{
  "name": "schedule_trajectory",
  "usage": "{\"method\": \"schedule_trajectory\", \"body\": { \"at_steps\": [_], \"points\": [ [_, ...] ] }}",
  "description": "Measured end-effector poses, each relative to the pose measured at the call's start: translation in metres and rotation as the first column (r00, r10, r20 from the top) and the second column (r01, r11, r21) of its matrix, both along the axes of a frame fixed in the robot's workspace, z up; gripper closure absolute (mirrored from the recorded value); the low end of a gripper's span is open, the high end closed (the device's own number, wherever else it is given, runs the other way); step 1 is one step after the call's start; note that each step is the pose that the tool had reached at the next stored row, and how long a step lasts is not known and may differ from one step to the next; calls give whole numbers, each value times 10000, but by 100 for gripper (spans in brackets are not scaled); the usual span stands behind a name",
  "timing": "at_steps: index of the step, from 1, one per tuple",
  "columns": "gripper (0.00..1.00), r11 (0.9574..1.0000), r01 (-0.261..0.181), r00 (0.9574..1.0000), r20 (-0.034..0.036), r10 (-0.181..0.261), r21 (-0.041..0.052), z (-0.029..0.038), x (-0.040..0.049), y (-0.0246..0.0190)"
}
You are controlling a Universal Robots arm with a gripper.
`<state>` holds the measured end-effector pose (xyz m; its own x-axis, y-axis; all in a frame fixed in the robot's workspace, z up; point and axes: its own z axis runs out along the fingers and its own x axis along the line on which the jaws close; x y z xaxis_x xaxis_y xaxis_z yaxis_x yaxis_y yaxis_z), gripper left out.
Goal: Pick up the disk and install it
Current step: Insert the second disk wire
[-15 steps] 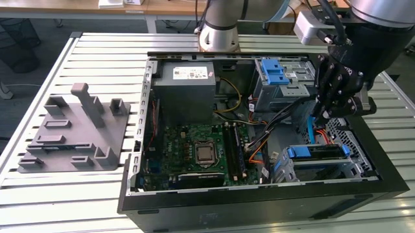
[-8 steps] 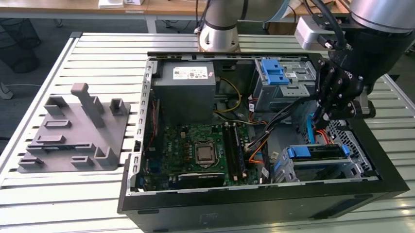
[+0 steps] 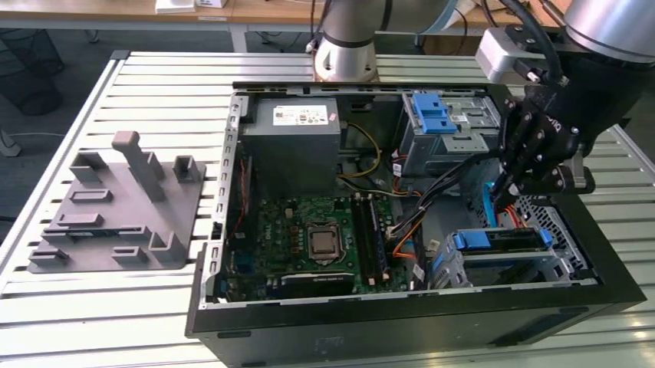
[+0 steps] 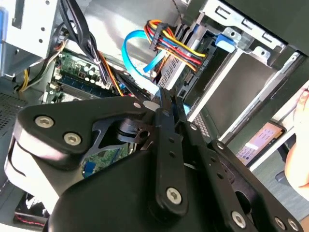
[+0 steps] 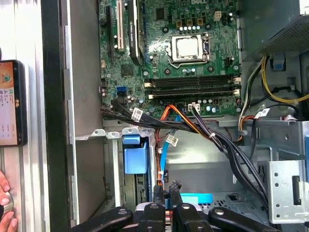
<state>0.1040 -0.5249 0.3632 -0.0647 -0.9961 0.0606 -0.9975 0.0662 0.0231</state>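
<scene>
Black linkage of the gripper [image 4: 161,102] fronts the second wrist view; the jaws converge to a point, but grasping or released cannot be told. In the exterior view the gripper hangs inside the computer case [image 3: 220,253], over the drive bays. The disk [image 3: 504,240] appears seated at the case's 4 o'clock, its blue rail facing outward for access.

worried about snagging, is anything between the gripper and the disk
Possibly. The gripper hangs just above the disk in its bay, and a blue cable and orange wires run down through the gap between them, on the exterior view's right side.
</scene>
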Motion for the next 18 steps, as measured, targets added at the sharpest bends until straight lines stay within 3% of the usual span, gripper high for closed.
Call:
{"method": "schedule_trajectory", "body": {
  "at_steps": [10, 18],
  "points": [
    [84, 9998, 0, 10000, -12, 0, 178, -134, 32, -187],
    [84, 9998, 2, 10000, -45, -1, 182, -170, 57, -219]
  ]
}}
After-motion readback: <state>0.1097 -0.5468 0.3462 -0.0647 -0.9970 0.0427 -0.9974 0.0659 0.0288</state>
